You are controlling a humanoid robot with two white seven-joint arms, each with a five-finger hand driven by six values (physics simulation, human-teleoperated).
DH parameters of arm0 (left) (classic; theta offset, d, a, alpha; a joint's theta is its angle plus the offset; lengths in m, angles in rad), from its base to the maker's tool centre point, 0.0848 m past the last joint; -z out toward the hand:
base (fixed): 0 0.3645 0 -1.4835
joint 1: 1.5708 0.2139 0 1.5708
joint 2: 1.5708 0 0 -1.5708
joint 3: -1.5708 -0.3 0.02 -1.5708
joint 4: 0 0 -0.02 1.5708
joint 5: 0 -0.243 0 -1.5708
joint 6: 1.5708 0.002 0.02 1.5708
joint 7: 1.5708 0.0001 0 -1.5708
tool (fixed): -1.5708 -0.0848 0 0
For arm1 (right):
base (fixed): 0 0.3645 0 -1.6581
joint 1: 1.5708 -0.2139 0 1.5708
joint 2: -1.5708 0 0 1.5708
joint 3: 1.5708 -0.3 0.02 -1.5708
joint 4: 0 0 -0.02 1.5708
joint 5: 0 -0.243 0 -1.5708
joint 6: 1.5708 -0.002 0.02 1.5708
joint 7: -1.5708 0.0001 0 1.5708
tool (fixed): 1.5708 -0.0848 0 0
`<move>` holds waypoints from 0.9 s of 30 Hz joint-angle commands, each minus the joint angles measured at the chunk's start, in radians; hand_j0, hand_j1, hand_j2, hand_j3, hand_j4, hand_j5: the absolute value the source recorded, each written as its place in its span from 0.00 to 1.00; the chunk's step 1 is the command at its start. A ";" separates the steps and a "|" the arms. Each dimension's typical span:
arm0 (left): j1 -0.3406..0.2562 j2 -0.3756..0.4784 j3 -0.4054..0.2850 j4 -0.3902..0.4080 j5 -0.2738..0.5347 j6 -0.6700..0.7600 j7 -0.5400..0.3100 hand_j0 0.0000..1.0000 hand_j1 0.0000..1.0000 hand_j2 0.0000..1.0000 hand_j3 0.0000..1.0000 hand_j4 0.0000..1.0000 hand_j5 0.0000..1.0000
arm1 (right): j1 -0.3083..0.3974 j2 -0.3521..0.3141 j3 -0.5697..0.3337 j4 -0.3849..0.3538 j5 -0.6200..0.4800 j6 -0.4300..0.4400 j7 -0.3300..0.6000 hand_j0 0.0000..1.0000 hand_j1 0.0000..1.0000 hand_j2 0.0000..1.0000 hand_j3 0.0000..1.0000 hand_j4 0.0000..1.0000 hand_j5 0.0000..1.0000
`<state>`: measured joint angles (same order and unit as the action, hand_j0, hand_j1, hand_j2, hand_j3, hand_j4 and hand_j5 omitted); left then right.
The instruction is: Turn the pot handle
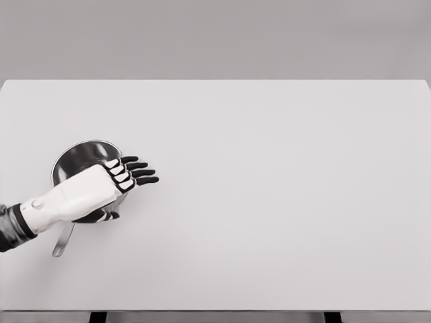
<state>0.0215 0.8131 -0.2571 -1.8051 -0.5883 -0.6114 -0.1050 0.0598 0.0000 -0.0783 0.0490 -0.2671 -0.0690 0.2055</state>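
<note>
We find the pot (75, 159), a shallow metal pan, on the white table (283, 202) near its left edge, about midway between the far and near edges. Its handle (63, 241) runs from the pot's near side towards the near-left corner. Our left hand (111, 178) lies over the pot's near-right rim, palm down, with the dark fingers (140, 173) stretched out flat and slightly fanned past the rim towards the table's middle. It grips nothing that we can see; the thumb tucks under the palm and we cannot tell whether it touches the rim. Our right arm is out of view.

As we judge it, the handle has yet to be swung. To do this well, we should either press down on the rim and turn the whole pot about its centre, or bring the hand back to the handle and push near its free end, where leverage is best. We keep the push slow and level so the pot pivots rather than slides towards the left edge.
</note>
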 commanded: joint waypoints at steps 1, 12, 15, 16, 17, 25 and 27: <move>0.000 0.008 0.010 0.000 0.001 0.001 0.004 1.00 1.00 1.00 1.00 1.00 1.00 | 0.000 0.000 0.000 0.000 0.000 0.000 0.000 1.00 1.00 1.00 1.00 1.00 1.00; 0.057 0.086 0.052 0.000 0.058 0.001 0.027 1.00 1.00 1.00 1.00 1.00 1.00 | 0.000 0.000 0.000 0.000 0.000 0.000 0.000 1.00 1.00 1.00 1.00 1.00 1.00; 0.060 0.092 0.050 0.000 0.064 0.001 0.042 1.00 1.00 1.00 1.00 1.00 1.00 | 0.000 0.000 0.000 0.000 0.000 0.000 0.000 1.00 1.00 1.00 1.00 1.00 1.00; 0.064 0.097 0.050 0.000 0.064 0.001 0.042 1.00 1.00 1.00 1.00 1.00 1.00 | 0.000 0.000 0.000 0.000 0.000 0.000 0.000 1.00 1.00 1.00 1.00 1.00 1.00; 0.066 0.098 0.050 0.000 0.067 0.001 0.042 1.00 1.00 1.00 1.00 1.00 1.00 | 0.000 0.000 0.000 0.000 0.000 0.000 0.000 1.00 1.00 1.00 1.00 1.00 1.00; 0.068 0.097 0.045 0.000 0.073 0.001 0.044 1.00 1.00 1.00 1.00 1.00 1.00 | 0.000 0.000 0.000 0.000 0.000 0.000 0.000 1.00 1.00 1.00 1.00 1.00 1.00; 0.075 0.098 0.045 0.000 0.073 0.001 0.048 1.00 1.00 1.00 1.00 1.00 1.00 | 0.000 0.000 0.000 0.000 0.000 0.000 0.000 1.00 1.00 1.00 1.00 1.00 1.00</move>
<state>0.1012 0.9094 -0.2114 -1.8052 -0.5235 -0.6111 -0.0588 0.0598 0.0000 -0.0783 0.0490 -0.2671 -0.0690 0.2053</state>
